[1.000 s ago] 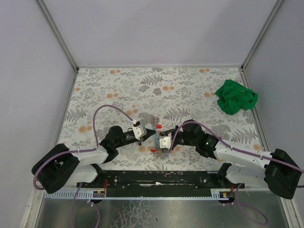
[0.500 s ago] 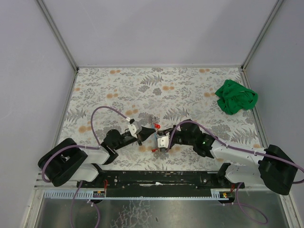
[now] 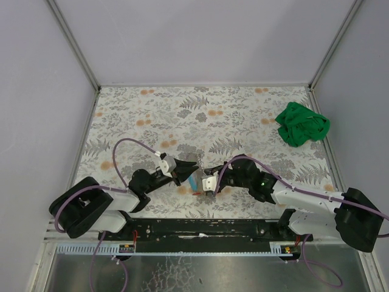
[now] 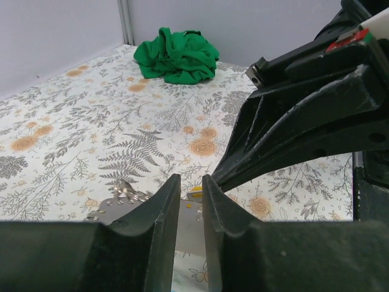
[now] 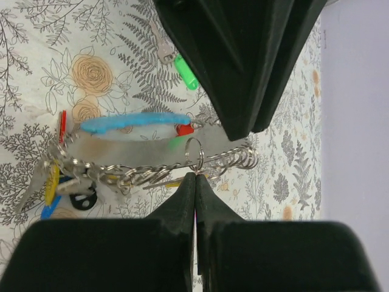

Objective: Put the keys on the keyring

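Observation:
In the right wrist view my right gripper (image 5: 196,175) is shut on a small silver keyring (image 5: 194,153) that hangs from a flat metal plate (image 5: 140,149) carrying several rings. The green key (image 5: 185,72) hangs in the air beyond the plate. A yellow-capped key (image 5: 53,182) hangs in the ring cluster at the plate's left end. My left gripper (image 4: 189,190) is slightly open at the plate's other end, and a yellow cap (image 4: 196,193) shows just past its fingertips. In the top view both grippers, left (image 3: 184,170) and right (image 3: 208,182), meet near the front middle.
A crumpled green cloth (image 3: 302,125) lies at the far right of the flowered table, also in the left wrist view (image 4: 176,55). A blue loop (image 5: 134,121) and red tags (image 5: 184,129) hang on the plate. The frame rail (image 3: 200,228) runs along the near edge.
My left gripper has risen a little and begun to open by the plate next to the right gripper. The plate has tipped, its blue loop now shows, and a red tag still shows in the top view.

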You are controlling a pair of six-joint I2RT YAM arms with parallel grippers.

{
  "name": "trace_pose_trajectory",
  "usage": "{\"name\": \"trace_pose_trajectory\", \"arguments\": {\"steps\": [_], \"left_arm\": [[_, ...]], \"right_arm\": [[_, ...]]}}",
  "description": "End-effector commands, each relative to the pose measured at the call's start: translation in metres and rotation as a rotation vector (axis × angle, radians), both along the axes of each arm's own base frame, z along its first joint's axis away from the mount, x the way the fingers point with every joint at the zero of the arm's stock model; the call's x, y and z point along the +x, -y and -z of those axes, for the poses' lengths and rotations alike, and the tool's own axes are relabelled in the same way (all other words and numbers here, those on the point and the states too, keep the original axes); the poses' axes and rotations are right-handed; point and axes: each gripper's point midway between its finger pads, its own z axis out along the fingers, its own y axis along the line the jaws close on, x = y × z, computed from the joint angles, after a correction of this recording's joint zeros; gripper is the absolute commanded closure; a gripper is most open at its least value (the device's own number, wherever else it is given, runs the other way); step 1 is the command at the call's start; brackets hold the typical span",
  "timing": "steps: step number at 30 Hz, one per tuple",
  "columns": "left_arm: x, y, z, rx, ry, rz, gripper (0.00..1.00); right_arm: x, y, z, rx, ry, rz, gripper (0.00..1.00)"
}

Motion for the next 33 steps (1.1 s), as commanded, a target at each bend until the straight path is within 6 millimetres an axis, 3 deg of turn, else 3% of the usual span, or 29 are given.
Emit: {"name": "trace_pose_trajectory", "arguments": {"steps": [1,12,21,33], "left_arm": [[0.0,-0.007,-0.021,-0.049,0.069,-0.03,0.79],[-0.005,0.002,-0.004,0.153,0.116,0.051,0.72],[-0.019,0.022,0.018,0.261,0.126,0.259,0.72],[-0.006,0.026,0.026,0.299,0.105,0.244,0.73]], "right_arm": [[0.002,-0.003,-0.025,0.021,0.069,-0.008,1.0],[0.004,-0.001,-0.037,-0.011,0.123,-0.027,1.0],[0.002,-0.002,-0.044,-0.011,0.14,-0.051,1.0],[-0.002,-0.004,-0.046,-0.004,0.133,-0.071,1.0]]}}
